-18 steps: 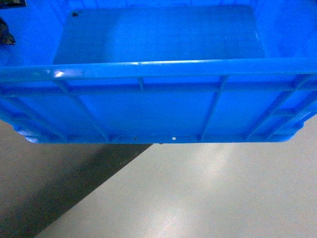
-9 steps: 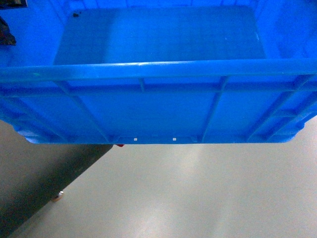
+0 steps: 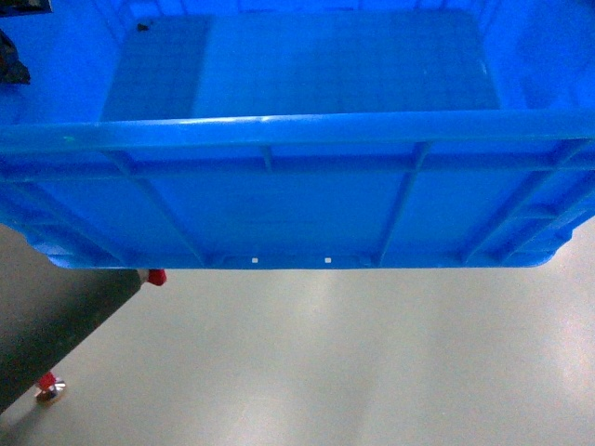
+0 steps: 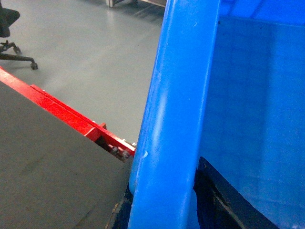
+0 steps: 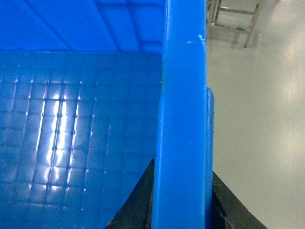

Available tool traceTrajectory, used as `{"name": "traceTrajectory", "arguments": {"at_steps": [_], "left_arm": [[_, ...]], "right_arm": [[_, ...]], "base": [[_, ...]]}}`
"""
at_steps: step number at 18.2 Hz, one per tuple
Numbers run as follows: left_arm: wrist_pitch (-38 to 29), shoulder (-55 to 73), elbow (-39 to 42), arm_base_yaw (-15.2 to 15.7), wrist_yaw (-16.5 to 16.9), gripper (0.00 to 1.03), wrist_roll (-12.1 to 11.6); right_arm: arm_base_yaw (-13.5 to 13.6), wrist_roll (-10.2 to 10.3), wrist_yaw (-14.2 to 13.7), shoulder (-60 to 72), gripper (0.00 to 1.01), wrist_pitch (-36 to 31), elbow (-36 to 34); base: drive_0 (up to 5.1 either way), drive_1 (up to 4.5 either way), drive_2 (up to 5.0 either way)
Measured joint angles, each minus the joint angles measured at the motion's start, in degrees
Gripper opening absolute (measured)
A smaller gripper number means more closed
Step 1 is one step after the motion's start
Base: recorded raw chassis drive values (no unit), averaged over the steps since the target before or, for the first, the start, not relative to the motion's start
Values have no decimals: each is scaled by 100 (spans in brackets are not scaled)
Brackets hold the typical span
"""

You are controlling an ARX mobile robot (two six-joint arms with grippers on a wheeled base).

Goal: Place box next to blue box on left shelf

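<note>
Dark surface (image 3: pixel 46 325) edge has slid toward 8 o'clock, exposing red frame (image 3: pixel 155 276). The box (image 3: pixel 297 186) is carried above the floor (image 3: pixel 372 362), empty: stiff, bulky, slick. Both jaws clamp opposite rims; keep that hold.

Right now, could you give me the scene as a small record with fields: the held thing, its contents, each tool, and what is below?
held thing: box, carried above the floor
contents: nothing visible on its inner floor
left tool: dark fingers straddle the box's left rim, closed on it
right tool: dark fingers straddle the right rim, closed on it
below, left: dark flat surface with a red frame
far background: chair base and metal legs
left shelf: not in view
</note>
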State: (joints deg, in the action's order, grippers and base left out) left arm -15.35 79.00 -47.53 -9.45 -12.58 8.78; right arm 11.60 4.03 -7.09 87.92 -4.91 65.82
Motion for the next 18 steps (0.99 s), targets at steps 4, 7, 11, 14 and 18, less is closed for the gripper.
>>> {"name": "traceTrajectory", "arguments": {"at_steps": [4,7,11,14,18], "left_arm": [[0,0,0,0,0,32,4],[0,0,-2,0,0,32,2],[0,0,0,0,0,32,4],[4,0,0,0,2,32,2],[4,0,0,0,2,32,2]], "right_arm": [[-2,0,-2,0,19,9,0],[0,-2,-2,-2,19,0,0],[0,-2,-4,0,19,7,0],[-2,-2,-4,0,19,13,0],[0,-2,-4,0,19,9,0]], "base": [[-156,-156,-156],[-153,-153,-153],[-153,-153,-153],[-151,-151,-151],[-161,-161,-161]]}}
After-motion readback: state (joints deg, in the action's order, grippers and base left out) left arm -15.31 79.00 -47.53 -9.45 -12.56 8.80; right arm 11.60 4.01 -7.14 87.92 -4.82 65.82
